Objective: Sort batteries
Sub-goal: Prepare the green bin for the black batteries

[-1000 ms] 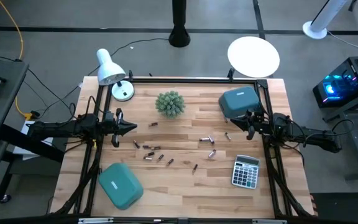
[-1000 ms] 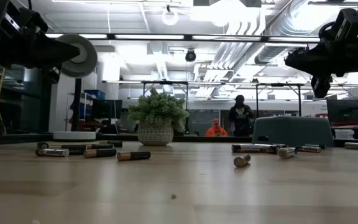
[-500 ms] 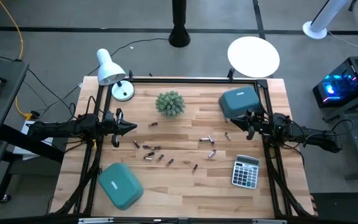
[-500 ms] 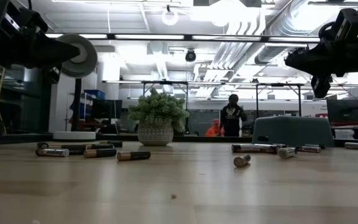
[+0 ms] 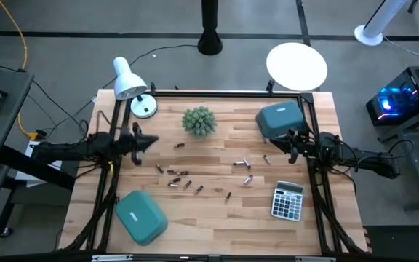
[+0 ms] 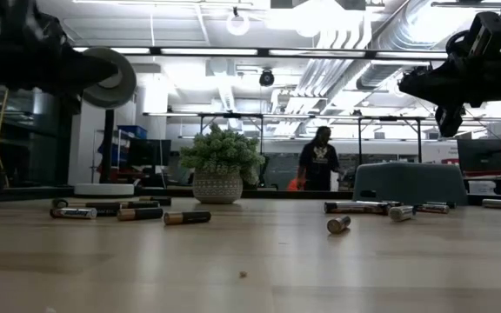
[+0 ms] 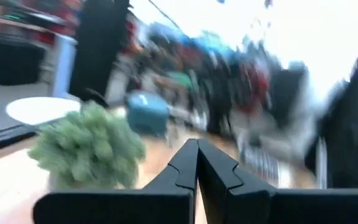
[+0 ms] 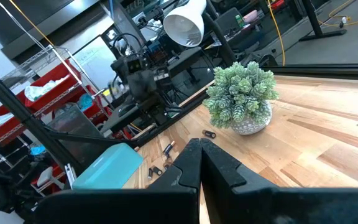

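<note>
Several tiny batteries [image 5: 188, 180] lie on their sides across the middle of the wooden table, some dark, some pale; in the low view a dark one [image 6: 187, 217] and a pale one [image 6: 337, 225] lie nearest. My left gripper [image 5: 153, 140] hovers above the table's left side, left of the batteries, fingers shut [image 7: 197, 160] on nothing. My right gripper [image 5: 281, 143] hovers at the right side beside a teal tray [image 5: 278, 118], also shut [image 8: 200, 153] and holding nothing. A second teal tray [image 5: 141, 216] lies near the near-left corner.
A potted green plant [image 5: 198, 121] stands near the far edge, a grey calculator [image 5: 287, 200] lies near the right edge, and a white desk lamp [image 5: 128, 80] stands at the far-left corner. A black frame [image 5: 217, 92] rims the table. A person [image 6: 318, 165] walks in the room behind.
My left gripper has shifted a little toward the far edge and rolled about its wrist; it is blurred with motion. The right arm and the batteries have kept still. The person behind the table has walked leftward.
</note>
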You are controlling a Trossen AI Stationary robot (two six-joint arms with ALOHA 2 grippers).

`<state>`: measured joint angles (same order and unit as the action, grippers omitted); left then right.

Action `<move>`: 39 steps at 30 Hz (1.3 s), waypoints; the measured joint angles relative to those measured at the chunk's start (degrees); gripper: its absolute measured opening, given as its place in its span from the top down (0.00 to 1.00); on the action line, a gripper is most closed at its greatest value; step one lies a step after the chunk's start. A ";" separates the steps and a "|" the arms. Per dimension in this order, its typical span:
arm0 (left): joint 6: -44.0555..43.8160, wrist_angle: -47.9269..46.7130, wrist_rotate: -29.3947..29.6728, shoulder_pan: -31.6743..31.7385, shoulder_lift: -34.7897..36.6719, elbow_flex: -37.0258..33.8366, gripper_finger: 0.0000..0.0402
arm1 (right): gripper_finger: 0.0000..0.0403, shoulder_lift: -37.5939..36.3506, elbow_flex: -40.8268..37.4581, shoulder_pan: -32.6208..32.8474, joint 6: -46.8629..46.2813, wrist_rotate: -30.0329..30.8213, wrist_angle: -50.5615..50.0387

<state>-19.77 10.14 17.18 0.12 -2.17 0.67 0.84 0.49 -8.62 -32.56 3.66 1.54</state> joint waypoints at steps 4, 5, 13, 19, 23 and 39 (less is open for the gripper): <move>-15.66 15.86 15.02 0.04 -5.34 0.04 1.00 | 1.00 0.00 0.00 0.00 0.00 -0.02 0.01; -16.25 19.19 16.47 0.00 -7.31 0.04 1.00 | 1.00 -0.01 0.00 0.00 0.00 -0.02 0.00; -18.40 32.03 12.02 -1.97 -36.63 12.58 1.00 | 1.00 -0.02 0.00 0.00 0.00 -0.02 0.00; -17.63 31.95 -4.69 -2.55 -56.43 29.63 1.00 | 1.00 0.03 0.00 -0.05 0.66 3.14 3.73; -18.53 32.12 -7.80 -2.91 -66.03 38.22 1.00 | 1.00 0.16 0.00 -0.07 -16.46 7.47 13.34; -40.92 16.36 -53.55 -11.14 -66.03 42.21 1.00 | 1.00 27.68 18.83 10.58 -7.46 5.87 27.47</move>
<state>-60.69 26.50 -36.37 -11.02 -68.20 42.88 28.52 19.32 1.95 -40.02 9.53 29.01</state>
